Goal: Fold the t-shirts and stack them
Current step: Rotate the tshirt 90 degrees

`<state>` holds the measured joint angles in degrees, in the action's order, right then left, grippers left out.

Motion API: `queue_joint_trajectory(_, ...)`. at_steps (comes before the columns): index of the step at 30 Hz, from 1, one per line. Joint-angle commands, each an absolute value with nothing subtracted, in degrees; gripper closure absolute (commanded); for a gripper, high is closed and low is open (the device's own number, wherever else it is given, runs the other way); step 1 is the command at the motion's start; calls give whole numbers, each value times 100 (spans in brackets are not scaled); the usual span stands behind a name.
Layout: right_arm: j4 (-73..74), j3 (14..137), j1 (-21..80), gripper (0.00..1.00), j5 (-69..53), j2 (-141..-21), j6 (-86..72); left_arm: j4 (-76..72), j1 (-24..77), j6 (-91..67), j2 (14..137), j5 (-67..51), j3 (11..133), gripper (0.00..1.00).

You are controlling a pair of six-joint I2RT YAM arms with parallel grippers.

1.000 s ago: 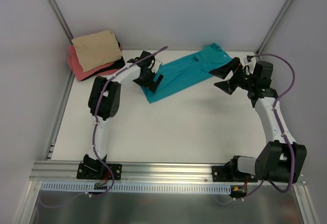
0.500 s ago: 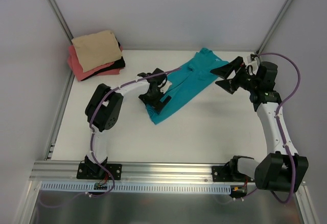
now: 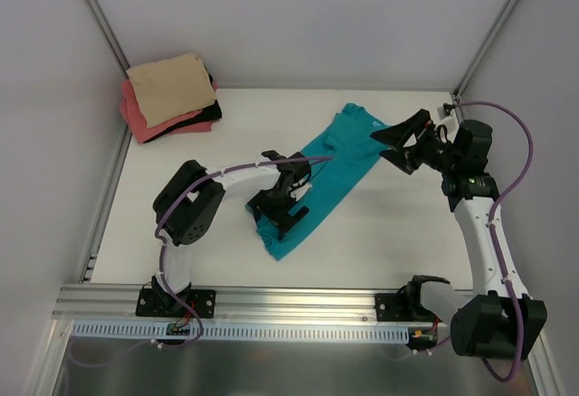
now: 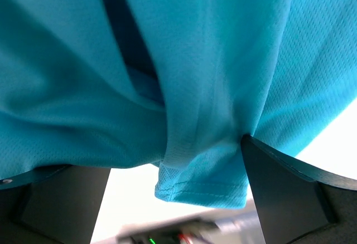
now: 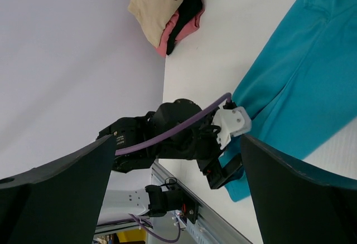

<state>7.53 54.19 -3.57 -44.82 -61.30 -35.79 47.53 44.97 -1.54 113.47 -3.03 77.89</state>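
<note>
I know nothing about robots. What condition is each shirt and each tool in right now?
teal t-shirt: long rumpled strip on the table, not stacked
tan t-shirt: folded, top of the corner stack
coral-pink t-shirt: folded, bottom of that stack
black garment: folded, between them
left tool: open, teal fabric lying in its gap
right tool: open, holding nothing

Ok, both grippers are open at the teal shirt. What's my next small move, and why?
Probably finish sweeping the shirt's near end toward the front, then draw back the still-open left gripper. Its wrist view shows the teal t-shirt's hem bunched between its wide-open fingers, ungripped. The right gripper hangs open by the far end, so nothing holds the cloth for a fold yet.
</note>
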Motion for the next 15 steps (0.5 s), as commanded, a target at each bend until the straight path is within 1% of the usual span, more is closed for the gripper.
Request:
queue_joint_trajectory(1, 703, 5353, -281, 0, -4465, -5801, -3604, 5527, 4737, -781, 11733, -1606, 7488, 1)
queue_joint_trajectory(5, 808, 5265, -229, 0, -4447, -5625, -3533, 6106, 4755, -1124, 11663, -2257, 7672, 1)
queue_joint_trajectory(9, 966, 5186, -185, 1, -4403, -5485, -3428, 6345, 4746, -1519, 11173, -2785, 8023, 1)
queue_joint_trajectory(13, 1037, 5142, -158, 1, -4368, -5414, -3366, 6600, 4737, -1872, 10794, -2892, 9120, 1)
queue_joint_trajectory(14, 1028, 5150, -141, 0, -4368, -5414, -3349, 6644, 4737, -1916, 10767, -2839, 9819, 1)
queue_joint_trajectory(15, 1054, 5150, -132, 0, -4359, -5423, -3323, 6662, 4676, -2012, 10749, -2787, 10209, 1)
